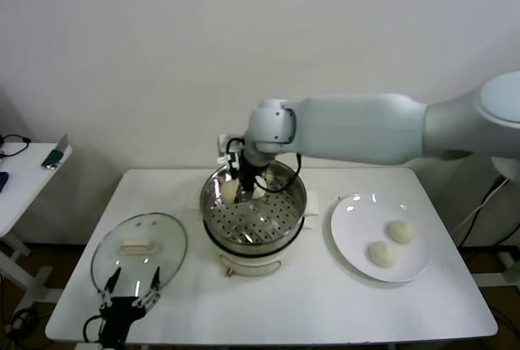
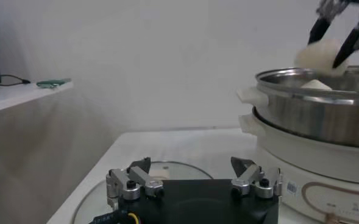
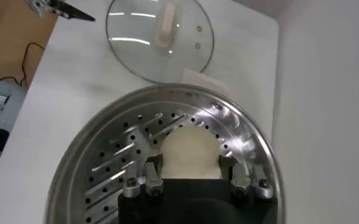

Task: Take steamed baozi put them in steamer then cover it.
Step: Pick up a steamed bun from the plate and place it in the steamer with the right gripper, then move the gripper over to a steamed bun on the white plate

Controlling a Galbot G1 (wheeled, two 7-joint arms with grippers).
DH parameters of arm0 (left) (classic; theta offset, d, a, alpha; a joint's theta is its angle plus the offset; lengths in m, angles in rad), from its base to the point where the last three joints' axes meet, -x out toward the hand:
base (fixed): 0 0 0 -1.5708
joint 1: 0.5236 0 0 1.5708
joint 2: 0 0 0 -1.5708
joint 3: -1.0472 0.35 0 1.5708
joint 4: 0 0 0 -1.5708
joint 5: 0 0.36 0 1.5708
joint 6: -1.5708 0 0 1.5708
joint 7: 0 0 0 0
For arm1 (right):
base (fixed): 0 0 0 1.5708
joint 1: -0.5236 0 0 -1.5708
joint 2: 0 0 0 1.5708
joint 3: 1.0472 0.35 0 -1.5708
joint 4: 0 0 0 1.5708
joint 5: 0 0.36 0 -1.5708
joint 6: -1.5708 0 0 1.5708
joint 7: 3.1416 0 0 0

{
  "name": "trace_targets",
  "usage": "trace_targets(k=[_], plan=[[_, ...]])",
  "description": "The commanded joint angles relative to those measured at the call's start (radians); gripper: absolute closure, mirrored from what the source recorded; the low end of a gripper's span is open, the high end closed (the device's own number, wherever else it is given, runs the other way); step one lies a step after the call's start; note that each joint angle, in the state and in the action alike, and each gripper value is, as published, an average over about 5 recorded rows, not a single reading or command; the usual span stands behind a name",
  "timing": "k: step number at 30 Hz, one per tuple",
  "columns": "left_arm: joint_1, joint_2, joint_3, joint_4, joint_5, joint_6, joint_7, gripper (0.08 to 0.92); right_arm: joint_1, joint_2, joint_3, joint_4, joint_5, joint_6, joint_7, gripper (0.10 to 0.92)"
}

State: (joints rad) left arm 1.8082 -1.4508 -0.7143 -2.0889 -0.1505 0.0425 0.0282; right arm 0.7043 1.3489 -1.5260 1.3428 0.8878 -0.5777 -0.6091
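The steamer (image 1: 253, 218) stands mid-table, a shiny pot with a perforated tray on a cream base. My right gripper (image 1: 242, 181) reaches over its far-left rim, shut on a baozi (image 1: 231, 192). In the right wrist view the baozi (image 3: 190, 152) sits between the fingers (image 3: 152, 176) above the tray. The left wrist view shows it (image 2: 318, 55) held just above the rim, with another baozi (image 2: 316, 85) inside the pot. Two baozi (image 1: 400, 231) (image 1: 382, 253) lie on the white plate (image 1: 349, 228). The glass cover (image 1: 140, 251) lies flat at the left. My left gripper (image 1: 126, 297) is open beside it.
The plate sits right of the steamer. A side table (image 1: 24, 179) with small items stands off the left edge. The left gripper (image 2: 191, 165) hovers at the table's front edge, over the cover's near rim (image 2: 167, 167). The wall is close behind.
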Motion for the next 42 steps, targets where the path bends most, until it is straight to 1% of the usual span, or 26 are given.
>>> trace_targets(k=[1,7,12,15,18,21,24,27,32,34,37,42], plan=[[-0.002,0.003,0.000,0.003,0.000,-0.001,0.000,0.177,-0.126,0.080,0.011,-0.126,-0.070,-0.020,0.034,0.397],[-0.007,0.002,0.001,0.002,-0.001,0.001,0.000,0.177,-0.136,0.090,0.016,-0.152,-0.075,-0.012,0.023,0.394],[-0.009,0.000,0.001,-0.001,-0.001,0.004,0.000,0.177,-0.140,0.090,0.015,-0.150,-0.077,-0.004,0.018,0.375],[-0.010,0.000,0.000,-0.002,0.000,0.005,0.001,0.177,-0.136,0.082,0.018,-0.145,-0.083,0.004,0.016,0.323],[-0.010,-0.002,0.001,-0.005,0.001,0.005,0.001,0.177,-0.121,0.056,0.024,-0.124,-0.104,0.017,0.007,0.247],[-0.012,-0.005,0.005,-0.011,0.001,0.006,0.002,0.177,-0.077,0.000,0.030,-0.082,-0.124,0.052,-0.026,0.209],[-0.014,-0.007,0.008,-0.017,0.006,0.010,0.002,0.177,0.018,-0.102,0.011,-0.024,-0.111,0.126,-0.097,0.204],[-0.014,-0.008,0.009,-0.020,0.009,0.014,0.003,0.177,0.133,-0.246,-0.046,0.040,-0.082,0.206,-0.191,0.203],[-0.022,-0.007,0.011,-0.011,0.009,0.016,0.004,0.177,0.319,-0.491,-0.234,0.166,-0.092,0.308,-0.356,0.202],[-0.028,-0.007,0.014,-0.005,0.009,0.016,0.004,0.177,0.374,-0.578,-0.313,0.210,-0.140,0.336,-0.387,0.203],[-0.036,-0.007,0.018,-0.001,0.009,0.017,0.004,0.177,0.397,-0.689,-0.394,0.244,-0.234,0.360,-0.397,0.203],[-0.044,-0.011,0.019,0.001,0.010,0.019,0.005,0.177,0.282,-0.813,-0.413,0.235,-0.372,0.369,-0.379,0.203]])
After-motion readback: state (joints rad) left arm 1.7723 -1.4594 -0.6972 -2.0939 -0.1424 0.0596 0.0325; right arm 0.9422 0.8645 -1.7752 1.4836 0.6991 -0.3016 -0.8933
